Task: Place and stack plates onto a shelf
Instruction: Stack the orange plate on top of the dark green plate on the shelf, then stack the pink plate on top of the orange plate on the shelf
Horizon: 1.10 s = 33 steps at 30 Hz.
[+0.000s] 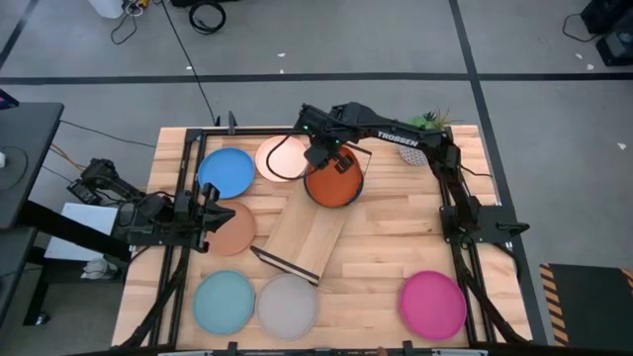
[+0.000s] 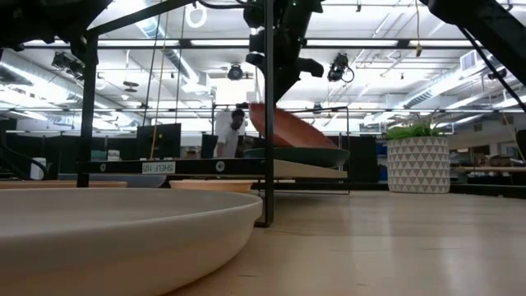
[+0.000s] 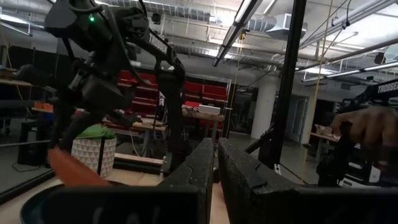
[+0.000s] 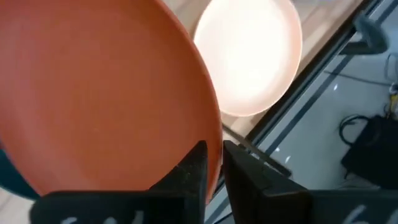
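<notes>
Plates, eight: the orange plate (image 1: 332,184) is tilted over a teal plate (image 2: 300,154) at the shelf's 12 o'clock end, held at its rim by the right hand (image 1: 321,156), whose two fingers (image 4: 198,167) pinch the plate's edge. In the low view the orange plate (image 2: 289,127) slants above the teal one, its lower edge appearing to meet it.

Shelf (image 1: 309,237): light wood board on a black wire frame, lying diagonally at the desk's centre.

Cream plate (image 1: 282,158): on the desk just at 9 o'clock of the orange plate, edges close.

Blue plate (image 1: 226,172): on the desk at 9 o'clock of the cream one.

Terracotta plate (image 1: 234,227): at 9 o'clock of the shelf, beside the left hand (image 1: 211,212), whose fingers (image 3: 199,168) stand nearly together with only a slit between, holding nothing.

Pale blue plate (image 1: 224,302) and grey plate (image 1: 287,305): side by side at 7 o'clock of the shelf.

Pink plate (image 1: 432,304): at 4 o'clock, well apart.
</notes>
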Each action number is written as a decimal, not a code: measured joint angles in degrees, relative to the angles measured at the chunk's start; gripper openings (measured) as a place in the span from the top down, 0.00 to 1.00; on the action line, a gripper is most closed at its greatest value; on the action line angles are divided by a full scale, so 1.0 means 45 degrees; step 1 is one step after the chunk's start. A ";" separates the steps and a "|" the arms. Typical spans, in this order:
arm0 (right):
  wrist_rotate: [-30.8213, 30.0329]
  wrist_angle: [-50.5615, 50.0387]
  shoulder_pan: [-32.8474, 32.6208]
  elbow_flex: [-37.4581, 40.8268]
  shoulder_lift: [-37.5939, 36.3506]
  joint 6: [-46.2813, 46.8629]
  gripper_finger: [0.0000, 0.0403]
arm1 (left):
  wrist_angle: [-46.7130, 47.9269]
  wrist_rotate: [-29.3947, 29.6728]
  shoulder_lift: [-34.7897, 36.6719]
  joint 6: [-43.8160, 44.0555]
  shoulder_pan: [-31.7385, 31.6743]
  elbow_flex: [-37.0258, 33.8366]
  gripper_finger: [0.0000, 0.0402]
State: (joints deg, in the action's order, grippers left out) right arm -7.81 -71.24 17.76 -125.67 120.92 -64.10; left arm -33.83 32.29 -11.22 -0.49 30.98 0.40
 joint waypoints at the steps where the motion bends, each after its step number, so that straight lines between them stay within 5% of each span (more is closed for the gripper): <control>1: -0.0013 0.0025 -0.0004 0.0044 -0.0004 0.0102 0.84 | 0.0035 0.0000 0.0000 0.0000 -0.0005 -0.0003 0.92; 11: -0.1001 0.0160 -0.0522 0.0045 -0.0028 0.0975 0.75 | 0.0045 0.0000 0.0000 0.0068 -0.0002 0.0001 0.92; 20: -0.2304 -0.1350 -0.1910 -0.0209 -0.0384 0.5876 0.74 | 0.0055 0.0003 -0.0005 0.0047 -0.0003 0.0000 0.92; 28: 0.2144 -0.3856 -0.2433 0.0092 -0.0491 1.1813 0.74 | 0.0076 0.0005 0.0000 -0.0822 -0.0001 -0.0002 0.92; 33: 0.1583 -0.4175 -0.3672 0.1493 -0.0554 1.3248 0.74 | 0.0088 0.0005 0.0000 -0.1427 -0.0005 -0.0004 0.92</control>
State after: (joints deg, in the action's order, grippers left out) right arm -0.69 -90.03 1.24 -118.95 118.43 -4.48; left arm -33.43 32.32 -11.22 -6.91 30.96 0.38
